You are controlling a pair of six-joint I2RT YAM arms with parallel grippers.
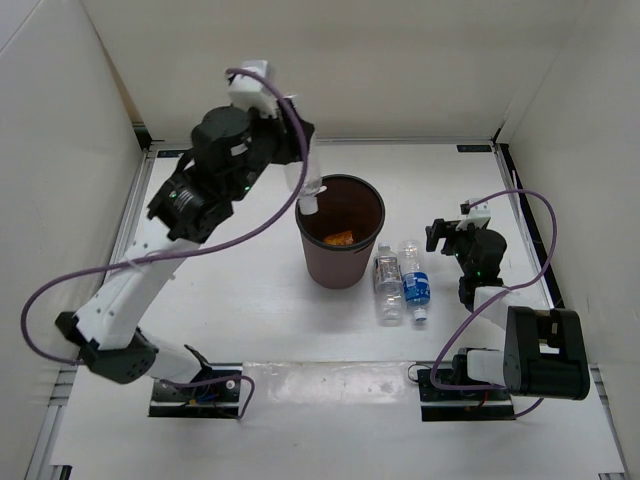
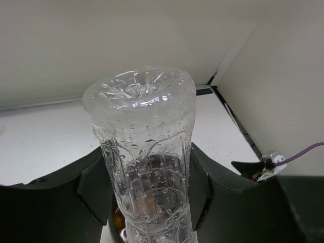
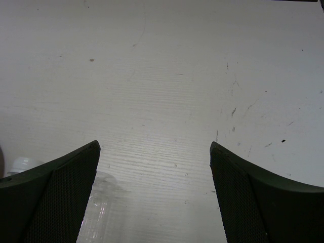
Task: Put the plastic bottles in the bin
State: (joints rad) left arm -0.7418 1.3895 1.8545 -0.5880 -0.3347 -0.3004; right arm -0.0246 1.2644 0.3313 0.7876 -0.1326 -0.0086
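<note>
The maroon bin stands mid-table with the orange bottle lying inside. My left gripper is shut on a clear bottle, which hangs cap-down over the bin's left rim. In the left wrist view that wet bottle fills the middle, squeezed in my gripper. A clear bottle and the blue-label bottle lie side by side on the table right of the bin. My right gripper is open and empty, right of them. In its view a clear bottle shows by the left finger.
White walls enclose the table on the left, back and right. A black frame edge runs along the right side. Purple cables loop from both arms. The arm bases sit at the near edge.
</note>
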